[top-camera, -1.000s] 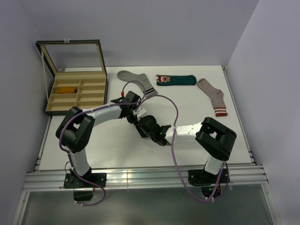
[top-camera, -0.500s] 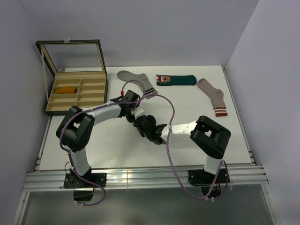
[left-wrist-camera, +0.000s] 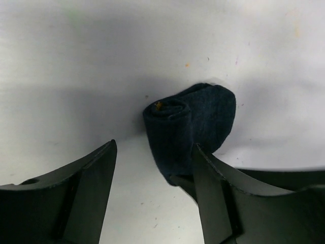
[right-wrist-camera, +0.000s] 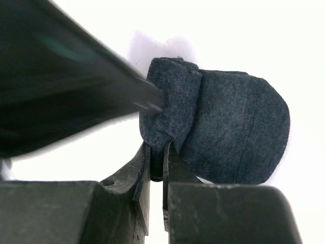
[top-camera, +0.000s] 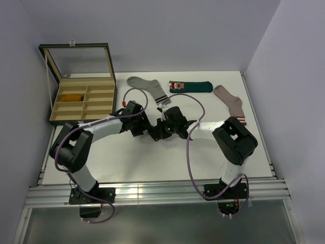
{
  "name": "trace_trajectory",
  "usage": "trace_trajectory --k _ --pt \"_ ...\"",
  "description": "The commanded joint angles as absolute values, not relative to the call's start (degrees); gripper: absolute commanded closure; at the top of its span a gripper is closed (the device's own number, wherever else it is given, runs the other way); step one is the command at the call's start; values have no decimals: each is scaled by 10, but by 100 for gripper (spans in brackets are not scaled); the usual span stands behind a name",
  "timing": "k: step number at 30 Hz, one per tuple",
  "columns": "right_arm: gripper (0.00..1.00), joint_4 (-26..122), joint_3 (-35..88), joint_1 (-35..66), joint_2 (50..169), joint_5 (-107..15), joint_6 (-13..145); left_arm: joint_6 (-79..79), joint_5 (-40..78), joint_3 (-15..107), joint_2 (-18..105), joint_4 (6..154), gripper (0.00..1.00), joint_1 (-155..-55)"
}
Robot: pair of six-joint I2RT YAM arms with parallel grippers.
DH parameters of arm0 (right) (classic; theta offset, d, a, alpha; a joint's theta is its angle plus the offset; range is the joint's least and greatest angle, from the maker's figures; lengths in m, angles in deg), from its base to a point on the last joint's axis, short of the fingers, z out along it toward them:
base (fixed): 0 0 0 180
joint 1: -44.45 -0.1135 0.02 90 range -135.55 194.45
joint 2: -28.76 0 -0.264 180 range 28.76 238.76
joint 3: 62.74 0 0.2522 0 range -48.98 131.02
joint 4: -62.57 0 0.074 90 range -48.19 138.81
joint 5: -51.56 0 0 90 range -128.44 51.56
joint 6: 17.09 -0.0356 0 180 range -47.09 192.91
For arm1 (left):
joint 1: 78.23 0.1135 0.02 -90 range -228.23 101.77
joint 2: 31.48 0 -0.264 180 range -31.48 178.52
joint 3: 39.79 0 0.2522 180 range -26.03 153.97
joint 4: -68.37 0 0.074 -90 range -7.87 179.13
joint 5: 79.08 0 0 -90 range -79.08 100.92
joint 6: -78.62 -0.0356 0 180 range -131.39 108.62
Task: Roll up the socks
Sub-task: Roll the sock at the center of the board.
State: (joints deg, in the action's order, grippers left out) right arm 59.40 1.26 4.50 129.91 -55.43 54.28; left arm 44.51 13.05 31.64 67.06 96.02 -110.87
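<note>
Navy sock (left-wrist-camera: pixel 188 127), rolled into a bundle, is lying near the desk (top-camera: pixel 142 162) centre. The right fingers (right-wrist-camera: pixel 144 170) are clenching its rolled edge. The left fingers (left-wrist-camera: pixel 99 173) are standing released, spread wide, the roll just ahead at their 1 o'clock. The dark teal sock (top-camera: pixel 190 86) is lying flat at the desk's 12 o'clock.

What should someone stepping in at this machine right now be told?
Left gripper: open, its fingers just short of the navy sock, which is rolled up.
Right gripper: shut on the navy sock's lower edge.
Done: the mustard-orange sock sits bundled in a left compartment of the box.
Left: the navy sock looks nearly rolled and probably goes into the box next. The teal sock lies flat at the far side, unrolled.
</note>
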Motion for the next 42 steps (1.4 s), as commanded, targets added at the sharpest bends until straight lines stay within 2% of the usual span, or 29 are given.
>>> trace_trajectory --k 1,6,12,31,34,38,39,40,41,42 --pt "100 556 -9 71 1335 -687 495 478 141 272 599 890 33 -1082" --pt "100 586 -2 112 1377 -791 464 488 182 204 568 800 33 -1074" --pt "100 610 7 135 1415 -835 429 519 224 155 590 718 34 -1078" --pt "100 592 35 156 1467 -849 404 538 161 153 638 779 46 -1091" --pt "98 592 36 156 1473 -850 401 537 150 155 648 793 50 -1092" --pt "94 586 36 157 1472 -848 408 531 136 173 660 819 64 -1094" --pt "91 590 29 156 1459 -844 413 527 133 176 663 838 67 -1096" --pt "82 591 24 156 1451 -834 415 526 129 181 665 844 71 -1098" --pt "77 592 20 155 1442 -826 420 524 127 189 671 856 78 -1101" --pt "72 594 10 154 1416 -817 425 520 126 192 673 861 80 -1104"
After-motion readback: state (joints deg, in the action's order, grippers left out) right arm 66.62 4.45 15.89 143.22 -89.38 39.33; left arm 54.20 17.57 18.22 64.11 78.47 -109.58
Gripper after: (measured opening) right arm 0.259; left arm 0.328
